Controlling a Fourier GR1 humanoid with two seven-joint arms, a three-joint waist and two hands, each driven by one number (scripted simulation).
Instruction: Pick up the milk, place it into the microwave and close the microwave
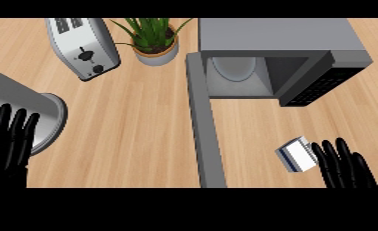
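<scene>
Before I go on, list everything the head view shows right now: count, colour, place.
Milk: one, white and blue carton, on the counter at lower right, in front of the microwave.
Microwave: one, grey, top right, cavity open.
Door: one, grey, swung open toward the view's lower edge.
Toaster: one, silver, top left.
Plant: one, green in a grey pot, top centre.
Pot: one, grey, left edge, partly cut off.
Counter: one, light wood.
Left hand: black, lower left, fingers straight, resting.
Right hand: black, lower right, fingers straight, beside the milk.
</scene>
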